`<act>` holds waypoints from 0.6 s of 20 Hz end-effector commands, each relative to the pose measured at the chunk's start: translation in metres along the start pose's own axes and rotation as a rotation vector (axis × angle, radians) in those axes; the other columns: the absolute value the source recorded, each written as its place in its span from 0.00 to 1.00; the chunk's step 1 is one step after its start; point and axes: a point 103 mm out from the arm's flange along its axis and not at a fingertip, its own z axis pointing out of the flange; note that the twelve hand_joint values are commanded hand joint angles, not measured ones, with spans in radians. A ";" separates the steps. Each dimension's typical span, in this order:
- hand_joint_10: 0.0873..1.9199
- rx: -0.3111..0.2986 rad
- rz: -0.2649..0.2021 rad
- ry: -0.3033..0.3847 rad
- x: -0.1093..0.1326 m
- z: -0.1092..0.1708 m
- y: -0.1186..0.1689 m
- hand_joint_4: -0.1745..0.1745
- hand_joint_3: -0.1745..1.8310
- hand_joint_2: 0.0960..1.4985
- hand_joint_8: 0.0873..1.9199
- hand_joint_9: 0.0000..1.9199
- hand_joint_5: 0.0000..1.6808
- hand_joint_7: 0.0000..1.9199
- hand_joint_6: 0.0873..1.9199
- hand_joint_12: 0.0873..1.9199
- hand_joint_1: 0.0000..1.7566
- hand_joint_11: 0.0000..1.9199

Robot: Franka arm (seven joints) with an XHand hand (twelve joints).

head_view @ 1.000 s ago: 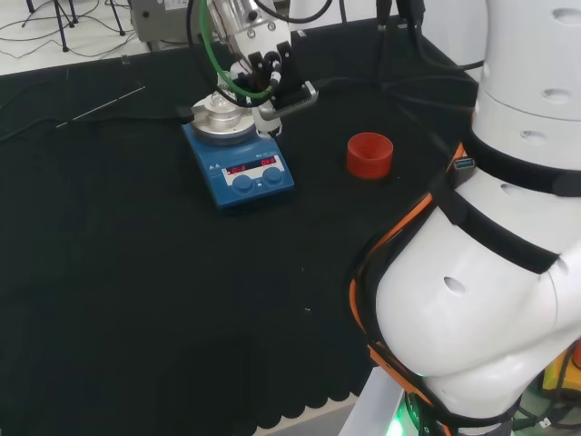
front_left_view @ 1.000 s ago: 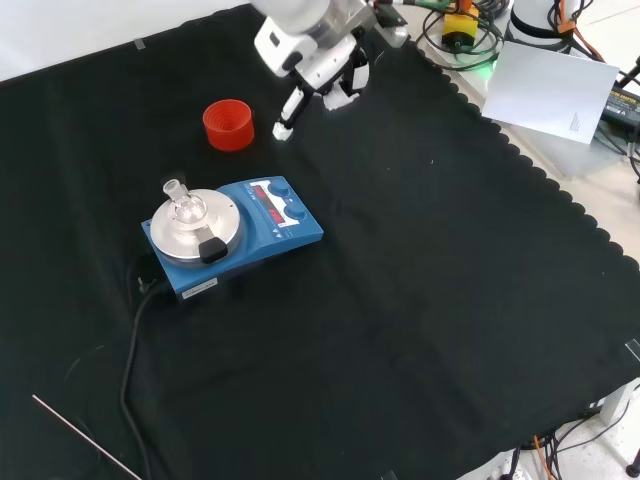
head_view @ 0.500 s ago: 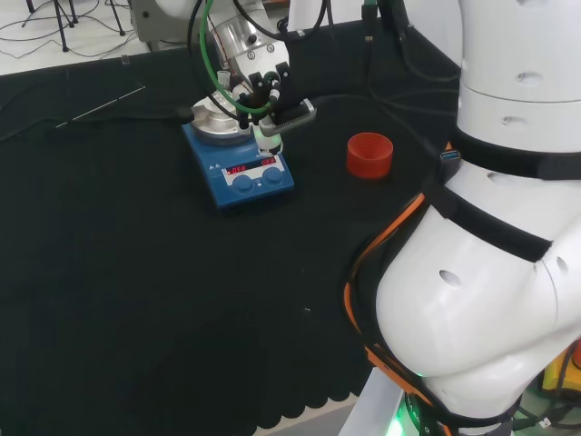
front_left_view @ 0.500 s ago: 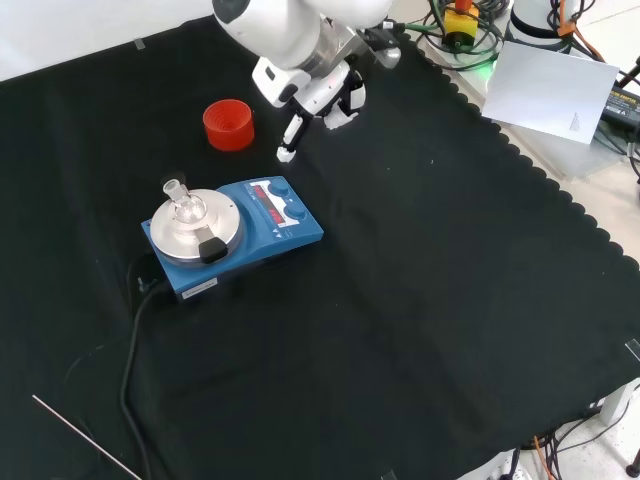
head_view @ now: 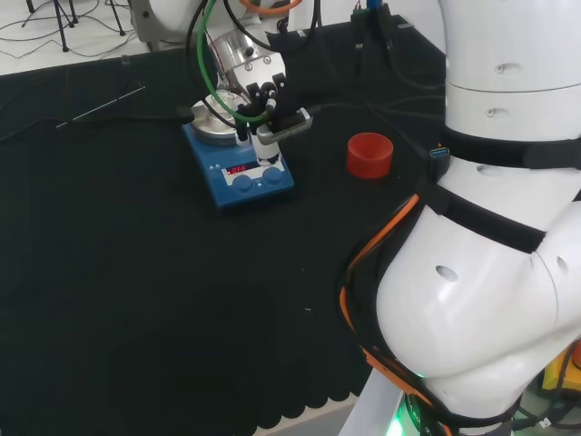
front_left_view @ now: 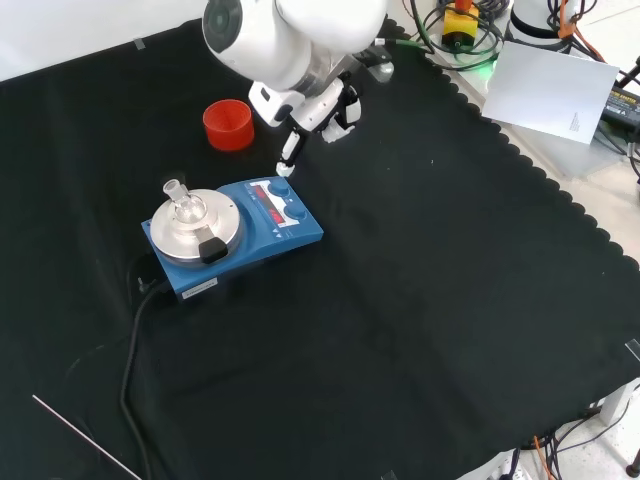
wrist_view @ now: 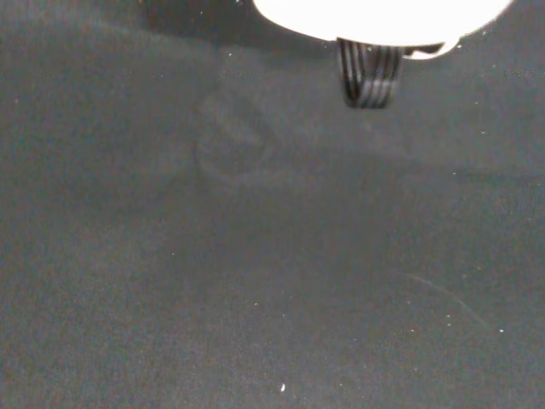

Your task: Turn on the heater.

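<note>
Hand (front_left_view: 322, 108) is positioned over the heater's (front_left_view: 233, 236) control end, one finger (front_left_view: 285, 158) extended straight down with its tip at or just above the knobs; contact cannot be confirmed. Remaining fingers are partly curled and hold nothing. Heater sits on the worktop (front_left_view: 420, 300) directly below the hand, red display lit. Small glass flask (front_left_view: 185, 207) stands on its round plate beyond the fingertip. Red ring (front_left_view: 228, 124) lies near the hand.

A blurred white rounded part of the hand (wrist_view: 383, 15) sits at one edge, with a short black ribbed piece (wrist_view: 370, 72) hanging from it. Beyond lies the black woven bench cloth (wrist_view: 255, 281) (dull grey here), marked by a faint crease and a few pale specks.
</note>
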 end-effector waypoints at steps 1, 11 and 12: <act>0.89 0.018 -0.009 -0.014 0.010 0.005 0.010 0.37 0.67 0.35 0.94 1.00 0.19 0.95 0.00 0.80 0.85 0.95; 0.89 0.048 -0.016 -0.005 0.016 0.018 0.023 0.37 0.68 0.35 0.94 1.00 0.20 0.95 0.00 0.80 0.85 0.95; 0.88 0.050 -0.016 -0.005 0.015 0.019 0.023 0.37 0.68 0.35 0.94 1.00 0.20 0.95 0.00 0.80 0.85 0.95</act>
